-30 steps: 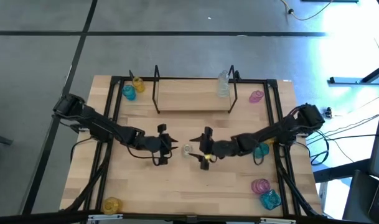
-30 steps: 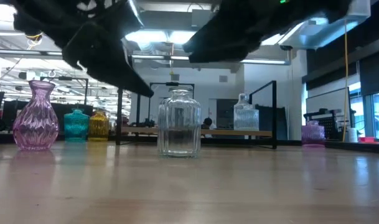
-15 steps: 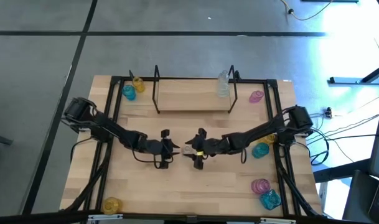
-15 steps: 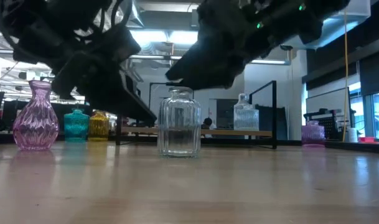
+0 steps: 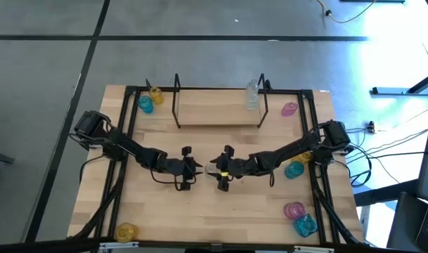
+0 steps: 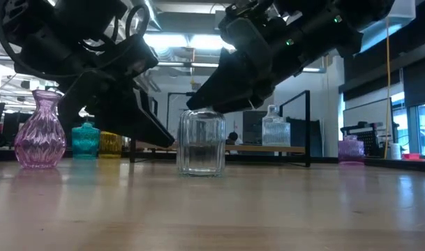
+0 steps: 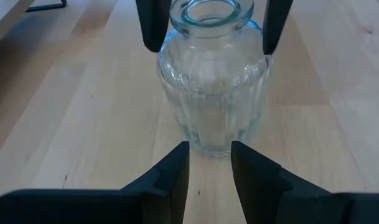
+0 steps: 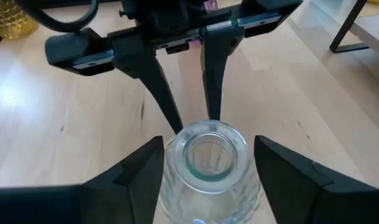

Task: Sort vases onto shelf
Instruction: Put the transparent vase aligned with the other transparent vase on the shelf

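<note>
At mid-bench, your right claw (image 8: 208,168) straddles the clear ribbed glass vase (image 8: 209,165), fingers spread, not yet gripping. Centre it on the neck before closing. Your left claw (image 7: 210,162) waits just beside, 2 fingers narrowly parted, empty.

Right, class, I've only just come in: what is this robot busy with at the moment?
The right gripper has its fingers open on either side of a clear glass vase standing mid-table, seemingly about to grip it; whether they touch the glass is unclear. The left gripper hovers just beside the same vase, fingers narrowly apart and holding nothing. One clear vase already stands on the shelf; coloured vases sit around the table edges.
</note>
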Robot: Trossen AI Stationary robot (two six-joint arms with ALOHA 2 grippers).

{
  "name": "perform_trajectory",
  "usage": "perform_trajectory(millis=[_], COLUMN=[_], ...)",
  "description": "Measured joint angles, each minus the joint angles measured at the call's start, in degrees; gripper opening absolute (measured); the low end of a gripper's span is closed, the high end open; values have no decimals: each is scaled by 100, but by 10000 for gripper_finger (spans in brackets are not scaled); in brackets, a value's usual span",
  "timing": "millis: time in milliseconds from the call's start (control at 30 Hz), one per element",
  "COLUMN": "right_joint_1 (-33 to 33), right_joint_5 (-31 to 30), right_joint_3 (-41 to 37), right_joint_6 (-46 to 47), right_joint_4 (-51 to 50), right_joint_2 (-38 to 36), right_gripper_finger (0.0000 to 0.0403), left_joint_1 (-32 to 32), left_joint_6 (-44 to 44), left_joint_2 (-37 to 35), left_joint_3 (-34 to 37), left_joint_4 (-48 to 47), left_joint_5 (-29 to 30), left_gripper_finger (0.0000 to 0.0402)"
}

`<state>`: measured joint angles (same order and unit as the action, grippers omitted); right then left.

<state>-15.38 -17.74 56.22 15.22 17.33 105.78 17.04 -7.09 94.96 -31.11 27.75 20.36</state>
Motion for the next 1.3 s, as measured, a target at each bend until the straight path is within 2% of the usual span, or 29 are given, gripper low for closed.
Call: perform_trajectory(millis=[300, 400, 667, 833, 1033, 1300], right_joint_1=[0, 0, 2, 2, 2, 5], right_joint_5=[-93, -208, -381, -611, -1058, -1952], right_joint_3=[3, 3, -2, -8, -8, -6], right_joint_6=[-43, -43, -59, -73, -71, 47], right_joint_4=[-5, -18, -176, -602, -1333, -2294], right_joint_2=[-4, -4, -97, -481, -1054, -1845], right_gripper_finger=[133, 115, 126, 122, 125, 126], left_joint_1=[0, 0, 0, -2, 0, 0], left_joint_6=[24, 24, 24, 24, 24, 24], left_joint_2=[0, 0, 0, 0, 0, 0], left_joint_3=[0, 0, 0, -2, -2, -2], left_joint_4=[-2, -2, -2, -7, -7, -21], left_joint_5=[-2, -2, -7, -11, -11, -11], left_gripper_finger=[112, 112, 112, 112, 112, 112])
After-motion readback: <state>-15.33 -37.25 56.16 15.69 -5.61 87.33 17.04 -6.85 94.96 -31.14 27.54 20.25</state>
